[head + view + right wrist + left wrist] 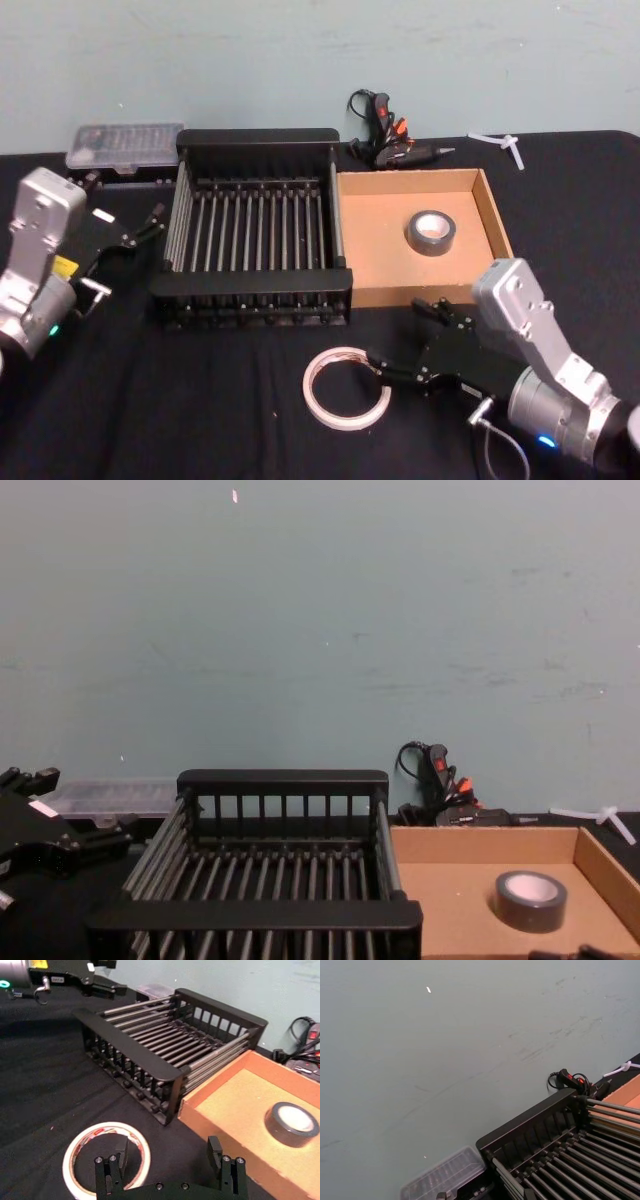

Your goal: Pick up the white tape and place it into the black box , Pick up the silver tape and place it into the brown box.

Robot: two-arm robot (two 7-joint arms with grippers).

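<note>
The right gripper (392,368) is hovering low with its jaws spread wide and holding nothing, one finger (121,1152) sitting over the near rim of the white tape (347,387) lying flat on the black worktop (200,400); that thin, floppy ring (so little wall to pinch) is likely to skid or buckle if the jaws close off-centre. The silver tape (431,232), a thick matte roll, is lying beyond the jaws in the smooth cardboard brown box (493,210), beside the rigid, barred black box (258,146). The left gripper (150,222) is idling beside that crate, jaws wide open and empty.
</note>
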